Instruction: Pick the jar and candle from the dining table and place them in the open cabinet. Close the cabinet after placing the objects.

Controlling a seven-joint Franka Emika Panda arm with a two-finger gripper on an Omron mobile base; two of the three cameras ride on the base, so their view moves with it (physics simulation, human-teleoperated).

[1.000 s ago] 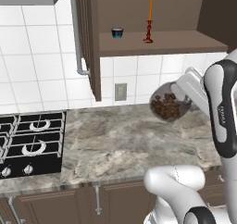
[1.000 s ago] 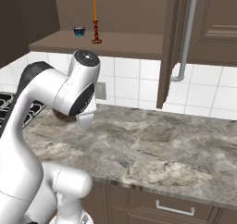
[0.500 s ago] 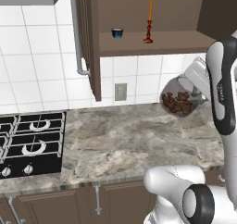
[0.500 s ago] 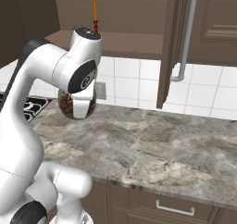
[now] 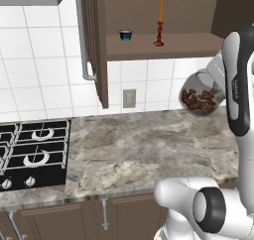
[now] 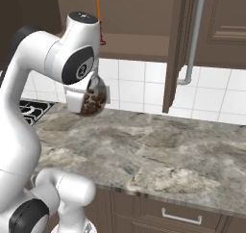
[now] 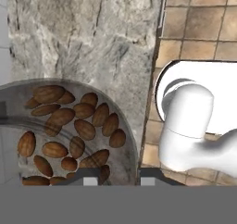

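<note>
The jar (image 5: 200, 96) is clear glass with brown nuts inside. It hangs tilted above the marble counter, below the right end of the shelf, with my gripper (image 5: 213, 77) shut on its neck. In the hand view the jar (image 7: 69, 130) sits just above my gripper (image 7: 118, 176). From the right the jar (image 6: 94, 98) shows under my wrist. The thin orange candle (image 5: 159, 23) stands upright on the shelf of the open cabinet (image 5: 163, 45). Its door (image 5: 96, 50) is swung out to the left. The dining table is out of view.
A small dark blue cup (image 5: 125, 34) stands on the shelf left of the candle. A black gas hob (image 5: 30, 152) lies at the counter's left end. The counter (image 5: 149, 140) runs under the cabinet. A closed cabinet door (image 6: 226, 25) is on the right.
My arm has lifted the jar higher and carried it a little rightward in the left base view, closer to the shelf. The grip has stayed shut. Candle and cup have not moved.
</note>
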